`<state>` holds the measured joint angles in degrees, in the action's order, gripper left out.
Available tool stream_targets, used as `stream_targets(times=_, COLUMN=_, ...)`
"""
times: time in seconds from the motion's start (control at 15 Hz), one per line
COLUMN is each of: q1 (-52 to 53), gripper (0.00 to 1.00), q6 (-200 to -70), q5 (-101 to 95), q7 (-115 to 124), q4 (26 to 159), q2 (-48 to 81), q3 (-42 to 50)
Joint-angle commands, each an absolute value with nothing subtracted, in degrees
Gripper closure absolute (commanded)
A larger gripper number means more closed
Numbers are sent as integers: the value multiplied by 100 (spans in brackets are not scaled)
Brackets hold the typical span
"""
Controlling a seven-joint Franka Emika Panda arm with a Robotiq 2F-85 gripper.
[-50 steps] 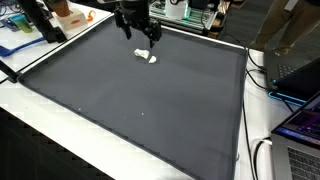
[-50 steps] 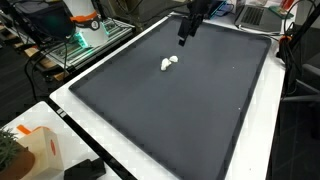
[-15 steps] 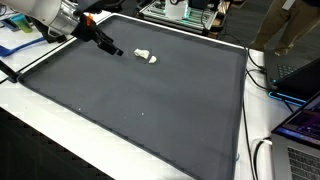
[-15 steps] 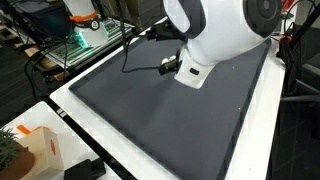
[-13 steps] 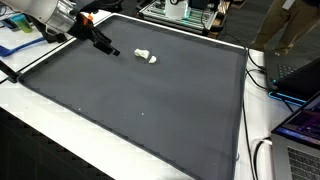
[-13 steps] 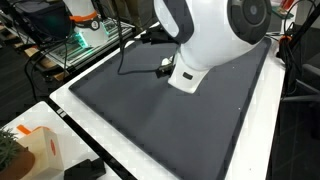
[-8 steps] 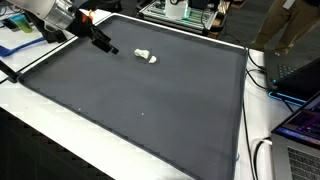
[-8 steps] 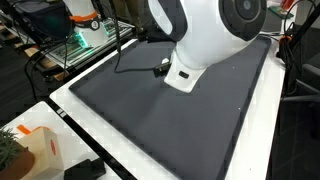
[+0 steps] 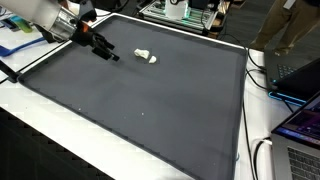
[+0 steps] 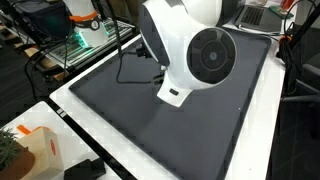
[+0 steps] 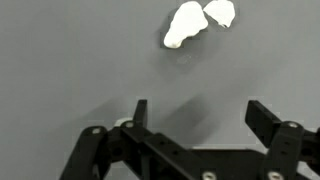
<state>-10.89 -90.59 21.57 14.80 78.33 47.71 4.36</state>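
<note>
- Claw [image 9: 111, 56] sits low over the dark mat [image 9: 150, 110], near the mat's far corner in an exterior view. Its 2 fingers are spread wide and nothing is between them.
- Wrist view shows the same claw [image 11: 197, 110] with both fingertips apart over bare mat [image 11: 60, 60], each throwing a soft shadow on it. Whether the tips touch the mat cannot be told.
- Ahead of the fingertips in the wrist view lie 2 pale pieces: a larger white lump [image 11: 185, 25], elongated and tilted, and a smaller white lump [image 11: 220, 12] right against its upper end.
- In an exterior view the 2 pieces show as two small pale lumps, the larger white lump [image 9: 146, 57] resting on the mat just beside the claw, clear of its fingers.
- Arm [image 10: 195, 55] fills the middle of an exterior view, its round white joint hiding both lumps and the claw.
- Mat covers nearly all of the white worktop [image 9: 40, 112], leaving a pale border.
- A laptop [image 9: 300, 150] and cables [image 9: 262, 155] lie off the mat's edge.
</note>
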Motion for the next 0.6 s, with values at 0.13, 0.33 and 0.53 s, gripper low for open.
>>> stream_targets(times=0.13, q1=-1079, gripper=0, q6=-8946, q5=2237, q7=1712, q4=7555, q2=5133, q3=409)
stream_targets(times=0.33, q1=-1079, gripper=0, q6=-8683, q5=2183, q7=1834, q4=7364, q2=5227, q3=411)
stream_targets(times=0.53, q1=-1043, gripper=0, q6=-8160, q5=2053, q7=1942, q4=7144, q2=5335, q3=442)
